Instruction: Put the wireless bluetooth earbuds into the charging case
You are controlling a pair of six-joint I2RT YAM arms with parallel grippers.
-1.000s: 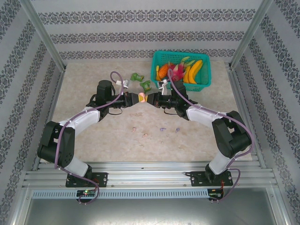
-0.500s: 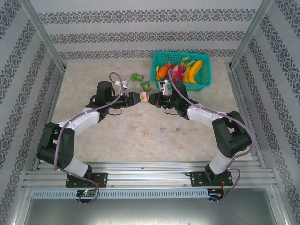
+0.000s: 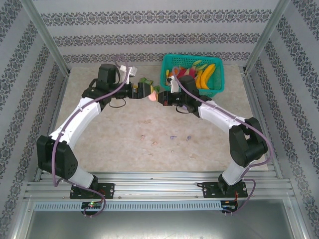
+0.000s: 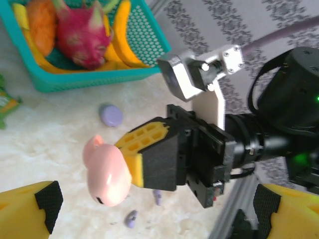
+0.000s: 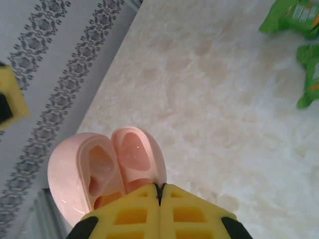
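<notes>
In the right wrist view, the right fingers (image 5: 194, 216) are pressed together at the bottom edge, pinching the rim of the pink charging case (image 5: 104, 169). The case sits just ahead of them and hinged open, with a smooth hollow showing in each half. Beyond the case is the pale marbled counter (image 5: 224, 99), and far ahead to the right lie two green wrappers (image 5: 294, 17), their print too blurred to read. The left wrist view shows the same grip from the opposite side. The left fingers (image 4: 30, 211) stand fully apart at the two lower corners and hold nothing, with the pink case hanging between and beyond them, closed side toward this camera. On the counter beneath the case lie two pale purple earbuds (image 4: 130, 218), and a little farther off is a round purple case (image 4: 110, 114). Farthest in this view is a teal basket (image 4: 99, 77) holding a dragon fruit (image 4: 82, 32), bananas (image 4: 124, 35) and an orange piece. The overhead view adds the layout. The two sets of fingers meet tip to tip at the far middle of the counter, with the basket just beyond the right ones. Two pale pink earbuds (image 3: 154, 144) and the purple pair lie loose in a row, well apart from the case on the side toward the arm bases.
</notes>
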